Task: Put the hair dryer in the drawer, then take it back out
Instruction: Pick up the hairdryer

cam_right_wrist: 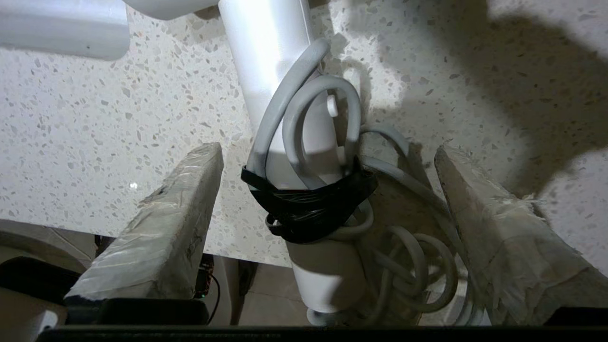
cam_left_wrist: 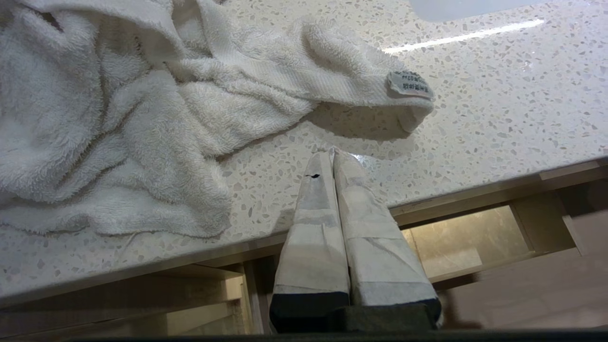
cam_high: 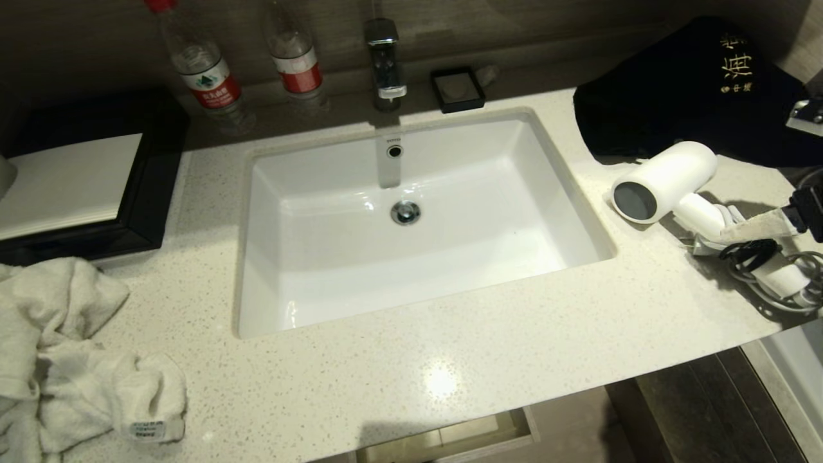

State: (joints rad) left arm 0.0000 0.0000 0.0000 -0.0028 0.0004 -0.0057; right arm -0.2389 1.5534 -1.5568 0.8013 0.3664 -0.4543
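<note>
white hair dryer [cam_high: 669, 180] barrel faces sink [cam_high: 578, 193].

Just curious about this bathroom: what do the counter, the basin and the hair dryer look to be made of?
Counter: probably polished stone or terrazzo-like composite; pale, flecked with small chips, and it mirrors a lamp.
Basin: likely glazed ceramic; plain white with sharp glossy highlights.
Hair dryer: apparently smooth, satin white plastic with a dark grey round end; its cord looks rubbery, bundled by a black tie.
</note>
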